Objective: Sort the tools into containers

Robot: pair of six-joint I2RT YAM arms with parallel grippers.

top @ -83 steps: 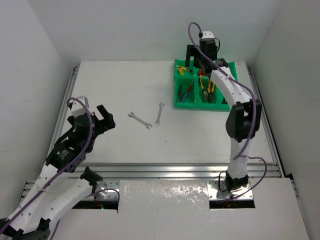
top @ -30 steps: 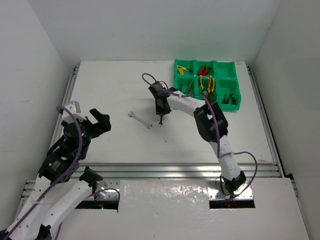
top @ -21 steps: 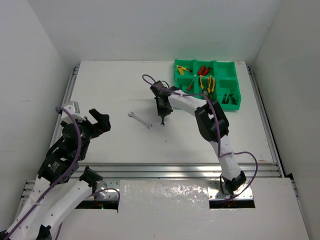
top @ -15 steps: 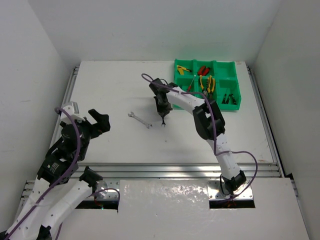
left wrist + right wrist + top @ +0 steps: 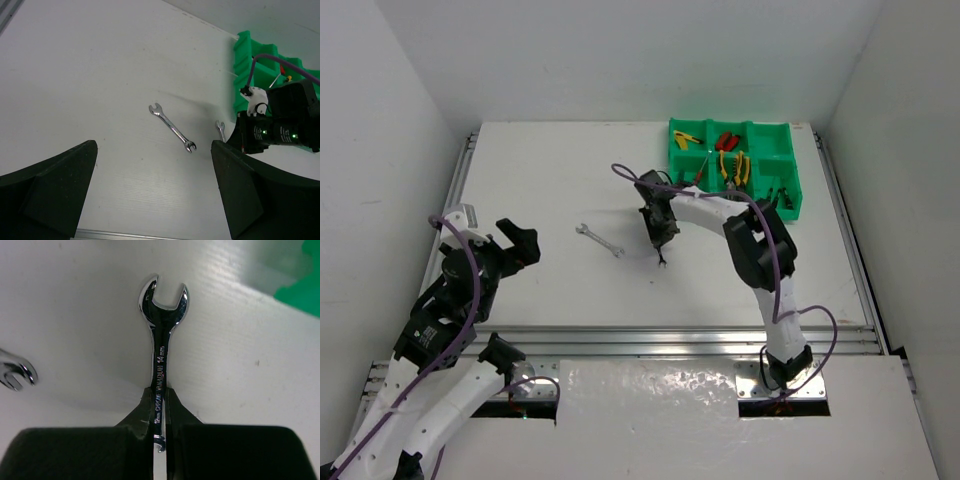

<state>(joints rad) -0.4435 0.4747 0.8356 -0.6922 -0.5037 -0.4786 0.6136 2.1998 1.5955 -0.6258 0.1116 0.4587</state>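
Since a second ago the right tool (image 5: 660, 234) has stayed low and moved toward the near right. Its jaws are now clamped on the shank of a silver open-end wrench (image 5: 161, 335), which still lies on the white surface (image 5: 540, 180). The left tool (image 5: 506, 246) hangs idle, jaws wide apart. The green tray (image 5: 760, 125) at the far right already holds yellow-handled pliers (image 5: 732, 168) and other tools. Outside it remain the held wrench and a second wrench (image 5: 172, 128) lying flat, so the sort is judged nearly complete.
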